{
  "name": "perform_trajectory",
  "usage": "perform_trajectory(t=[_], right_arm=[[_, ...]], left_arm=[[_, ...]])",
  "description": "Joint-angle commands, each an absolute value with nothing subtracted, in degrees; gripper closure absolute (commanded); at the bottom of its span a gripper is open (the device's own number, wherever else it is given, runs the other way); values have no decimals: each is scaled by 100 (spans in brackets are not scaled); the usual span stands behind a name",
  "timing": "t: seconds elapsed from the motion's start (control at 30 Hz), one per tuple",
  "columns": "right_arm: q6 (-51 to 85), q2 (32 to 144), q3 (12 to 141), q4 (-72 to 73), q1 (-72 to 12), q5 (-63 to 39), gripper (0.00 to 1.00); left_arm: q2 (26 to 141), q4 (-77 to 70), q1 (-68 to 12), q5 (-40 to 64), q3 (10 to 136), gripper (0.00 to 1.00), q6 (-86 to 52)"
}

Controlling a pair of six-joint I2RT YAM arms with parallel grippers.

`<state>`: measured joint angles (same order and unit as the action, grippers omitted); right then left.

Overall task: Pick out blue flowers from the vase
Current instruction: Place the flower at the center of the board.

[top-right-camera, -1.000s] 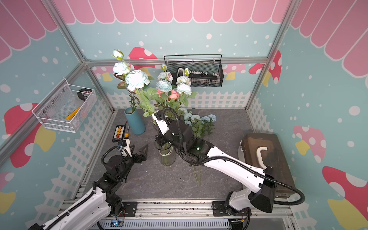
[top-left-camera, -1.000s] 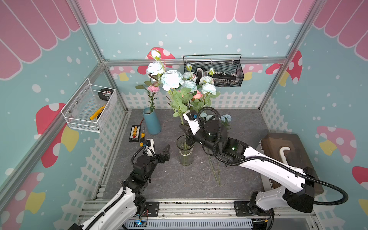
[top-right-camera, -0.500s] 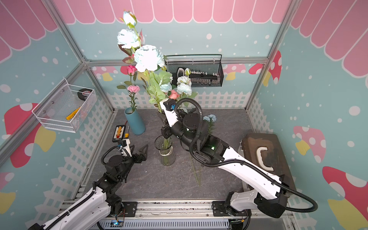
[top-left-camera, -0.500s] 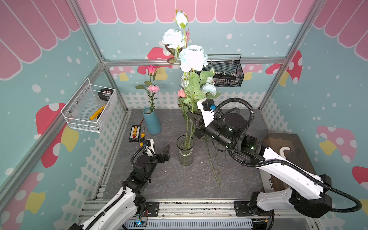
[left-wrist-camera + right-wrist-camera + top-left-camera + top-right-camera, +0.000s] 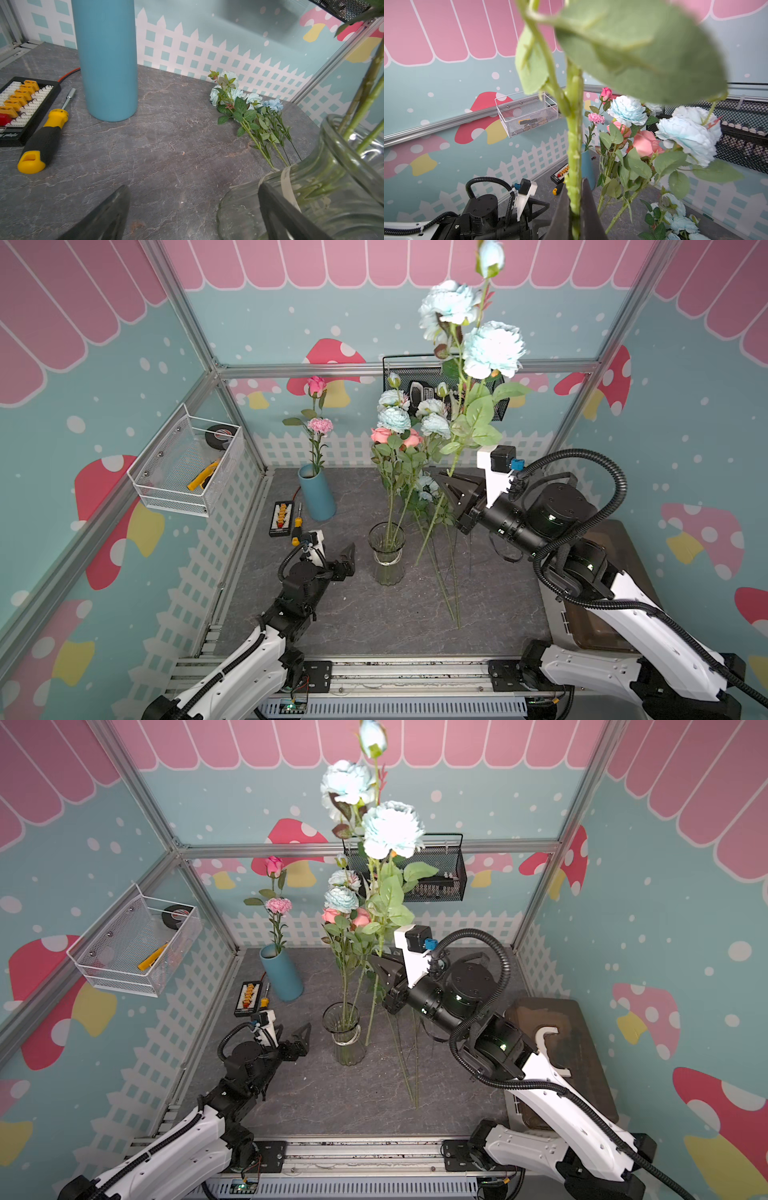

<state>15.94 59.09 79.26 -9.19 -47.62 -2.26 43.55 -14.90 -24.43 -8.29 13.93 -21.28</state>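
Two big ruffled blooms, pale sky-blue fading to white at the edges, and one closed bud above them crown the held stem (image 5: 441, 506) of the blue flowers (image 5: 492, 349). The stem carries broad green leaves, and in both top views it reaches up in front of the pink scalloped band of the wall.

The right end effector (image 5: 445, 486) is clamped on this stem at its lower part. In the right wrist view its two dark fingers (image 5: 588, 207) press the knobbly green stalk from both sides. The lower end of the stem hangs outside the glass vase (image 5: 386, 560), just beside it.

More blue blooms (image 5: 392, 418) stand in this vase together with salmon roses (image 5: 381, 434). Loose blue flowers (image 5: 234, 97) lie flat on the desk near the fence (image 5: 353, 448).

The left end effector (image 5: 347, 558) sits low beside the glass vase with its jaws wide apart and holds nothing.

The desk (image 5: 353, 614) is grey and stone-like with pale veins. The walls (image 5: 291, 302) are teal with white dots, mushrooms and a white picket fence along the bottom.
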Motion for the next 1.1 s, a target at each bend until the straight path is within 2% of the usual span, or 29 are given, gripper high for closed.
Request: perform_trajectory(t=[0.0, 0.47, 0.63, 0.8, 1.07], right_arm=[[1746, 5745, 7767, -859, -4625, -452, 100], [1956, 5048, 6930, -1555, -4095, 1500, 100], [1986, 5015, 6884, -1914, -3733, 1860, 100], [2123, 5044, 6706, -2126, -2910, 1755, 100], [2420, 5238, 6325, -2241, -1149, 611, 100]], left_arm=[[4452, -1563, -2399, -786, 1594, 5, -2197], [4403, -1547, -2399, -795, 1582, 7, -2197], [4437, -1546, -2399, -786, 1600, 7, -2197], [4439, -1547, -2399, -795, 1600, 7, -2197], [4500, -1538, -2399, -786, 1634, 7, -2197]])
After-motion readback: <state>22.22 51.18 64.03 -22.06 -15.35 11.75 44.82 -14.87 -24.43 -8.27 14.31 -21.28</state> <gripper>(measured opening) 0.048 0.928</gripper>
